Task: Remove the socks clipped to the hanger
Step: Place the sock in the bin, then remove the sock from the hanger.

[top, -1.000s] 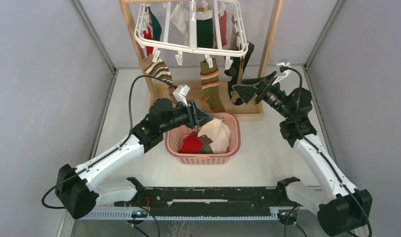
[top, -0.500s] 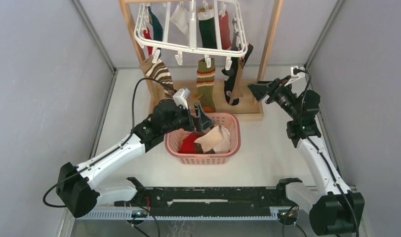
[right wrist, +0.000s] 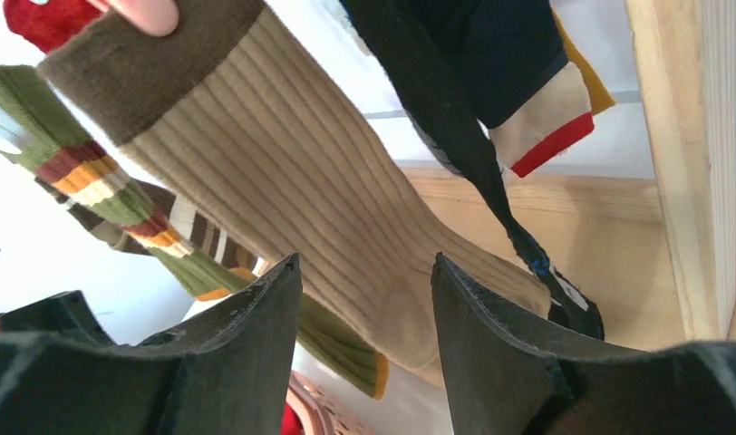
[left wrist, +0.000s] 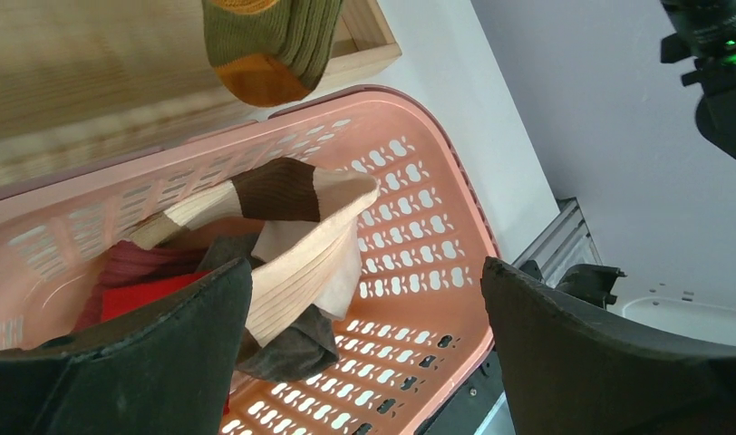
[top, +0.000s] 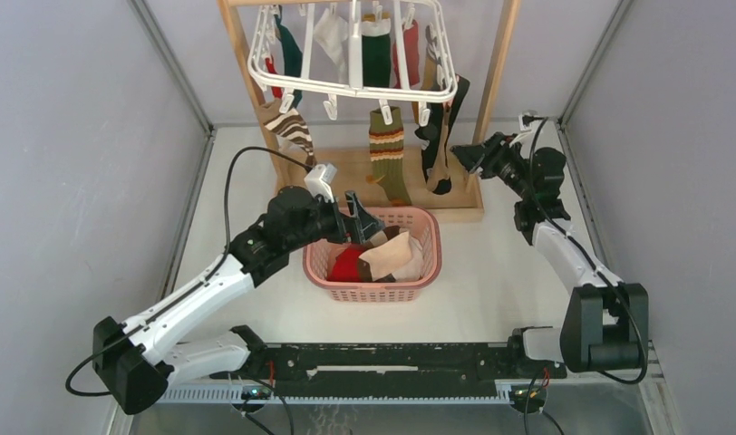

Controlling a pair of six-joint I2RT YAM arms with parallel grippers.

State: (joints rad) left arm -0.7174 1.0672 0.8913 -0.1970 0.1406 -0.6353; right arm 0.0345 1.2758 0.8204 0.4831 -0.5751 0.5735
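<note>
At the back of the table, the white hanger (top: 353, 54) hangs from a light wooden rack (top: 500, 63), with socks clipped all round it. From above, three dangle lowest along its near edge: a brown-striped sock (top: 290, 129), an olive striped sock (top: 385, 154) and a black sock (top: 437, 149). About five more in red, dark green and white sit higher, partly hidden behind the bars. Two arms are in view. The left gripper (top: 360, 222) hovers over one pink basket (top: 369, 292) in front of the rack, its two fingers spread wide and holding nothing. Its wrist camera looks down between them into the basket (left wrist: 419, 181), where at least three loose socks lie: a cream sock (left wrist: 301, 245) with a brown band on top, a red sock (left wrist: 156, 292) and a dark brown sock (left wrist: 292, 349) under it. The orange toe of the olive sock (left wrist: 256, 45) hangs just above the basket's far rim. The right gripper (top: 464, 156) is raised beside the black sock at the hanger's right end, its fingers parted. In its wrist view the right gripper (right wrist: 364, 263) frames a tan ribbed sock (right wrist: 283, 181) with a brown cuff. Whether either finger touches it cannot be told. At least five other socks show there: red, olive striped (right wrist: 92, 181), brown-striped (right wrist: 192, 237), black (right wrist: 446, 118), and a navy sock (right wrist: 518, 63) with cream, red and yellow.
</note>
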